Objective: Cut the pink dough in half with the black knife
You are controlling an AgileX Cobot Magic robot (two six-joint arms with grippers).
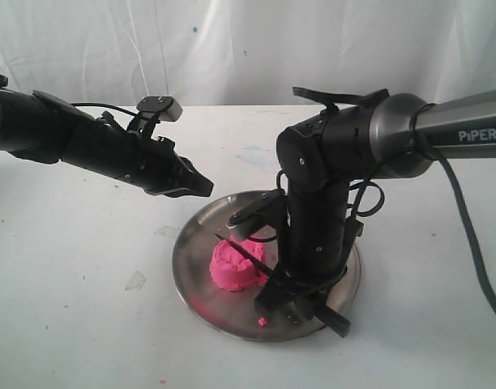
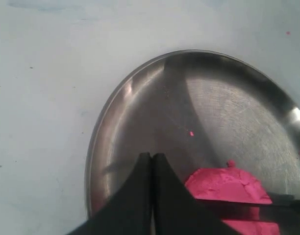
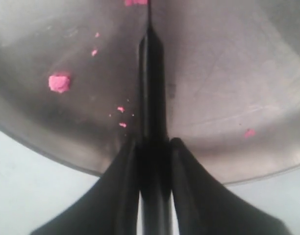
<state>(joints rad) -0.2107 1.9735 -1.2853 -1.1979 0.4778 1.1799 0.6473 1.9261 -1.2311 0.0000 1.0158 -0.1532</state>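
On steel plate [image 1: 201, 243], pink dough [image 1: 238, 264] under black knife [image 1: 246, 253], right claw [image 3: 154, 147] clamping handle.

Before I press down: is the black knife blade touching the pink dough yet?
Touching. In the exterior view the black knife lies across the top of the pink dough; the left wrist view shows its blade on the dough, no gap.

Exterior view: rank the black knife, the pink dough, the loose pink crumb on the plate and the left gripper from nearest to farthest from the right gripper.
1. black knife: clamped in the right gripper, blade across the dough.
2. pink dough: just left of it, mid-plate.
3. pink crumb: near the steel plate front rim; close to the dough in rank, hard to separate.
4. left gripper: shut, above the plate's back-left rim.
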